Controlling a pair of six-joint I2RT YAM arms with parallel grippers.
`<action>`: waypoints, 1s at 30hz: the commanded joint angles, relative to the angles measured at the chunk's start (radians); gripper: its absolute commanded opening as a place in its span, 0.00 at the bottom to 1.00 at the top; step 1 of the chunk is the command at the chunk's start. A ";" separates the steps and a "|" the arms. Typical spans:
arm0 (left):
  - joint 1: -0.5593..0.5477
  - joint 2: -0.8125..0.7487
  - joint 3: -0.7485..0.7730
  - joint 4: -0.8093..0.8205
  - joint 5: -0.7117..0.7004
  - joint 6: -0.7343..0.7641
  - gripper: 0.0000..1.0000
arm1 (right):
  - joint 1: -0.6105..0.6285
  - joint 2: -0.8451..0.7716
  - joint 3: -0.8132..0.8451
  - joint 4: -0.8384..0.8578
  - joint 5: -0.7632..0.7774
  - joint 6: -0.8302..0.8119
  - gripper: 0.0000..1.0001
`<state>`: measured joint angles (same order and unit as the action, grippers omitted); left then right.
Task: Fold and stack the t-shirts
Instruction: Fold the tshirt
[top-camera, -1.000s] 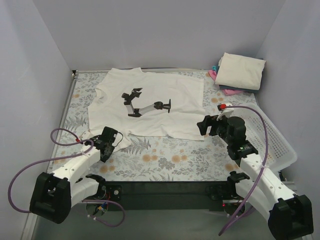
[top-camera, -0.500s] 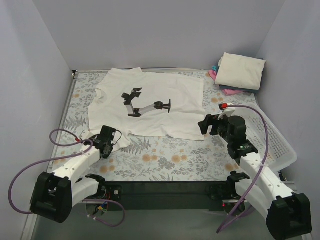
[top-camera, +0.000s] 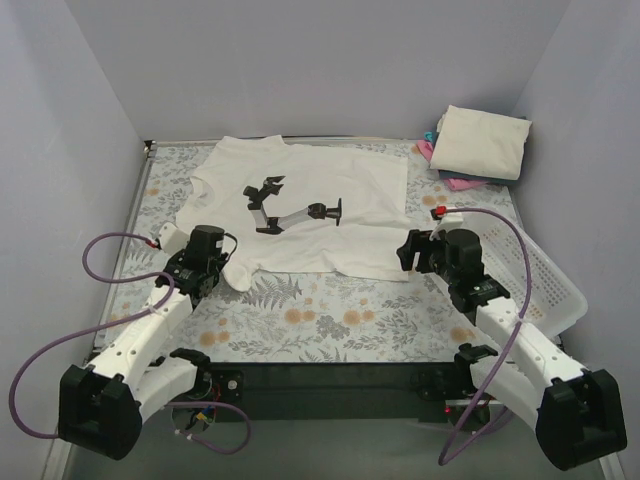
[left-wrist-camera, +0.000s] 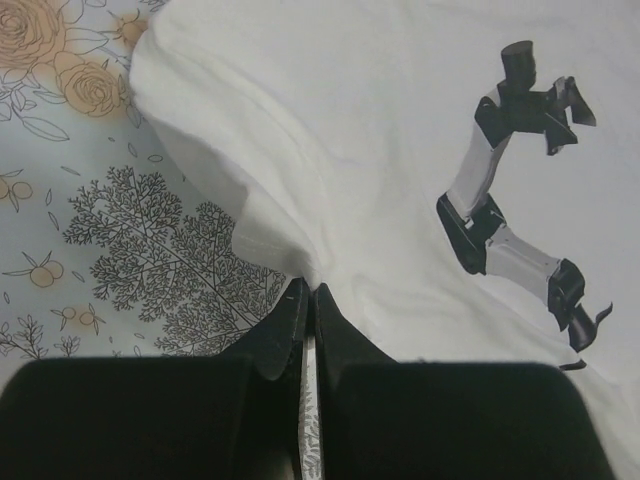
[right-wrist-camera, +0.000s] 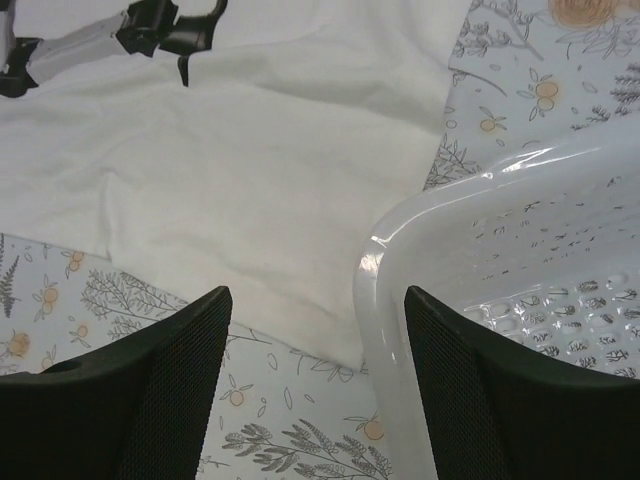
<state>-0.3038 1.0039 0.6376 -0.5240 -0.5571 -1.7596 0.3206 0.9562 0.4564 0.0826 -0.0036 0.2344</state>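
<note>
The white shirt (top-camera: 330, 210) lies spread on the table (top-camera: 340, 315). The left gripper (left-wrist-camera: 308, 300) is pinched tight on its near left edge. The right gripper (right-wrist-camera: 315, 300) is wide open over the near right corner, beside the basket (right-wrist-camera: 480, 260). Folded shirts (top-camera: 483, 142) sit far right

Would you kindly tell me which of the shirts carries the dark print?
The spread shirt lying open mid-table: a dark robot-arm print shows on it. The folded cream shirt atop the far-right pile is plain.
</note>
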 joint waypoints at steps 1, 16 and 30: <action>0.005 -0.040 0.010 0.047 0.000 0.061 0.00 | 0.017 -0.095 0.051 -0.013 0.079 -0.004 0.63; 0.005 -0.097 -0.013 0.097 0.074 0.106 0.00 | 0.270 0.081 0.172 -0.050 0.175 -0.027 0.63; 0.005 -0.096 -0.019 0.116 0.109 0.120 0.00 | 0.227 0.305 0.237 -0.167 0.402 -0.009 0.68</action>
<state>-0.3031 0.9237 0.6277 -0.4313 -0.4568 -1.6550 0.5663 1.2430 0.6353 -0.0799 0.3248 0.2291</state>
